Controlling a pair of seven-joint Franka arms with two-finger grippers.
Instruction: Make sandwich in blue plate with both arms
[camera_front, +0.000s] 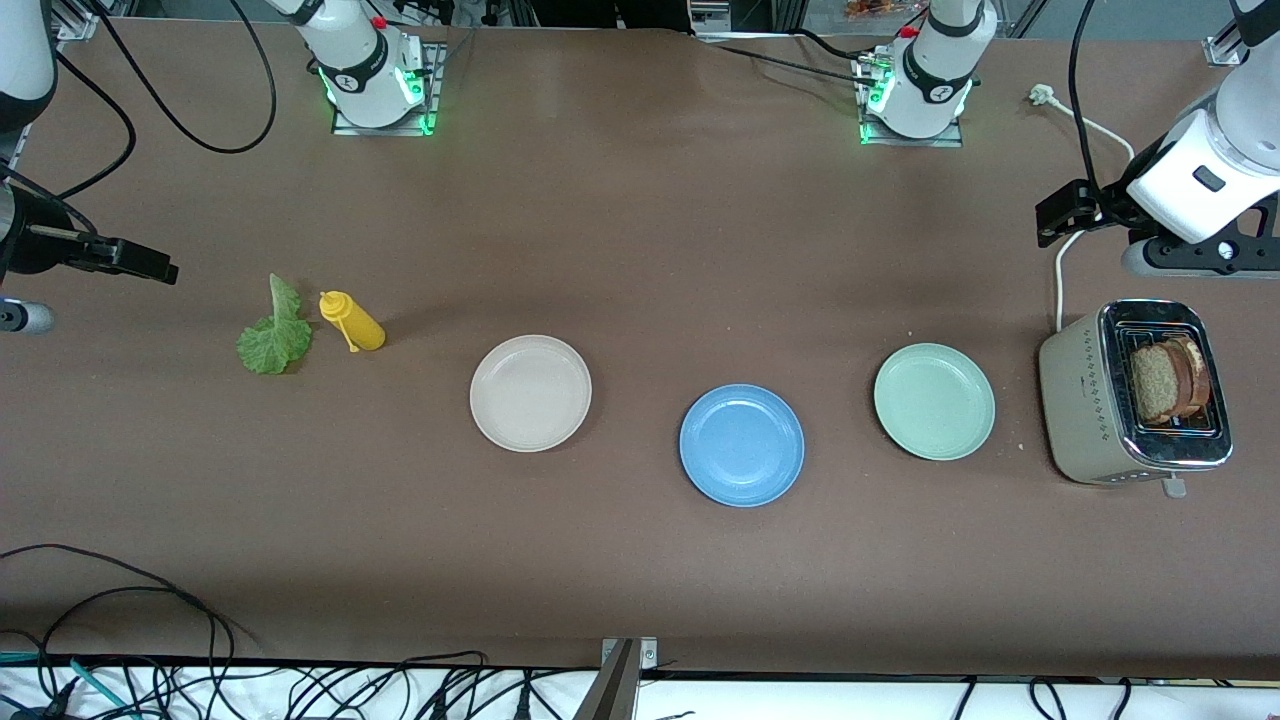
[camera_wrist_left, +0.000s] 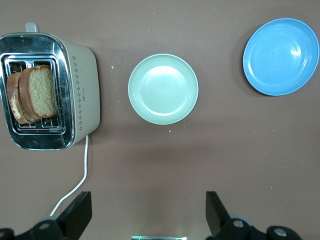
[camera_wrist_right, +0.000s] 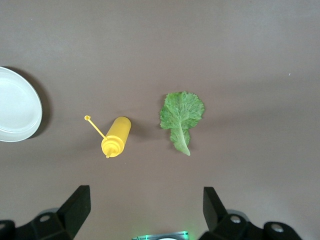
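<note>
Three plates are counted across the middle of the front view. The blue plate (camera_front: 741, 445), lowest and centre, is bare, flanked by a cream plate (camera_front: 530, 393) and a pale green plate (camera_front: 934, 401). One toaster (camera_front: 1135, 395) at centre right holds two toast slices (camera_front: 1168, 380) upright. One lettuce leaf (camera_front: 273, 335) and one yellow bottle (camera_front: 351, 321) are noted at centre left. The left gripper (camera_wrist_left: 150, 215), jaws apart, is held over the table well above the toaster, nearest the toast. The right gripper (camera_wrist_right: 145, 215), jaws apart, hangs nearest the leaf.
</note>
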